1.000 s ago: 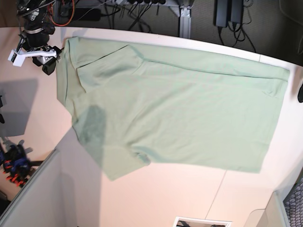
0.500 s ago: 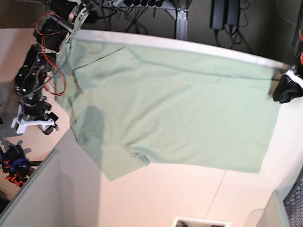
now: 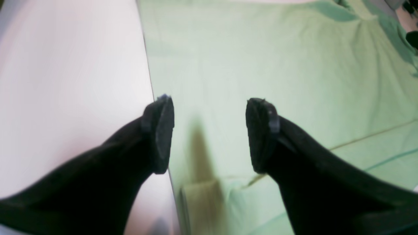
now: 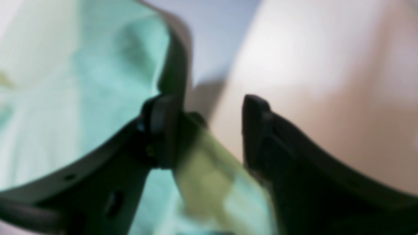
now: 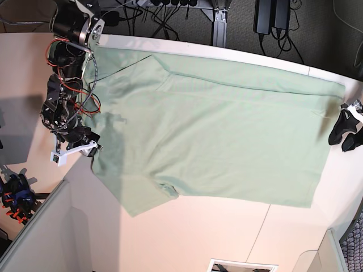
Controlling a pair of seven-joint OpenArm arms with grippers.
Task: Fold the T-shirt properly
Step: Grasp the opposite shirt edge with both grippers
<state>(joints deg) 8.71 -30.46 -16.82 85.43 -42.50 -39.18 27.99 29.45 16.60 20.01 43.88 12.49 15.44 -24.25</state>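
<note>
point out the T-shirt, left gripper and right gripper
T-shirt [image 5: 227, 136], base view, middle of the body panel.
left gripper [image 3: 209, 133], left wrist view, midway between its open fingers.
right gripper [image 4: 210, 130], right wrist view, midway between its fingers.

A robotics lab: cable tangle [image 5: 164, 11] behind a white worktable [image 5: 227, 232].

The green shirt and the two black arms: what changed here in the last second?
The right gripper swung from the far collar corner down along the pale mint-green fabric T-shirt to its near sleeve edge. The left gripper came into view at the hem side and moved slightly nearer. Both stand open; neither has gripped cloth. The shirt stayed spread flat on the white table.
</note>
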